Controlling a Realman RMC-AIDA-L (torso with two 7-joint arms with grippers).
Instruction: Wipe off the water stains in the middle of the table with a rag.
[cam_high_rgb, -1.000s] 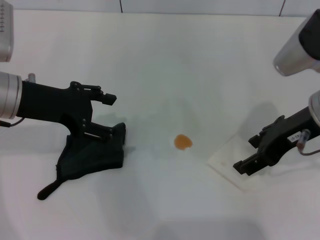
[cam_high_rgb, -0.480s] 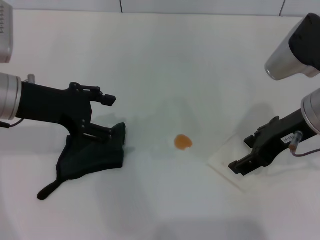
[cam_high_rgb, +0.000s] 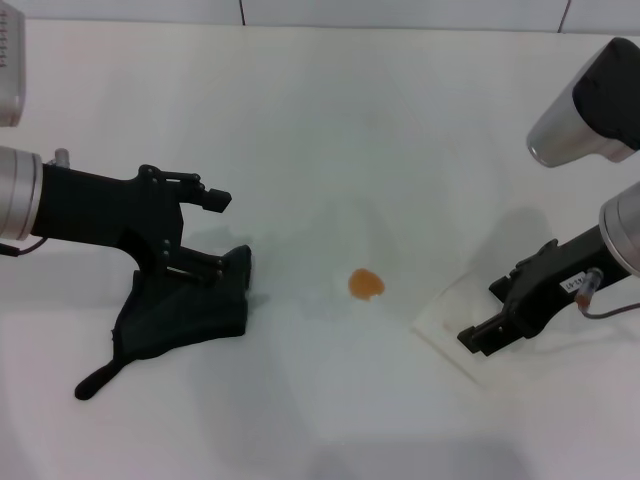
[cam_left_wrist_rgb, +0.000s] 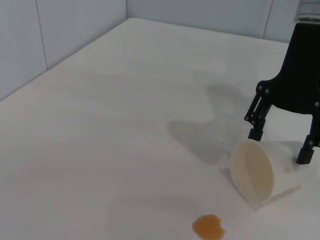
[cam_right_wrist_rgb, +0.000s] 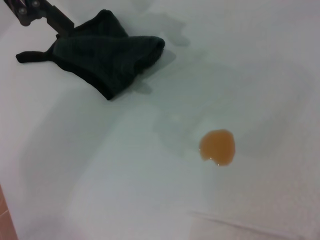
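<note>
Left gripper (cam_high_rgb: 213, 238) spread apart over dark rag (cam_high_rgb: 180, 315), frame left. Orange water stains (cam_high_rgb: 366, 284) centre. Right gripper (cam_left_wrist_rgb: 280, 147) parted around tipped plastic cup (cam_left_wrist_rgb: 252, 172), lower right.

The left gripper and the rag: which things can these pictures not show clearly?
- Grip on the rag: in the head view the left gripper covers the rag's upper edge, so contact is uncertain.
- Left gripper: absent from its own wrist view.
- Cup: its open end faces away in the left wrist view.
- Right gripper: its fingertips blend together in the head view.

Dark rag (cam_high_rgb: 185, 310) crumpled (thin tail trailing), orange-brown water stains (cam_high_rgb: 366, 284) well apart, white table (cam_high_rgb: 330, 130)
</note>
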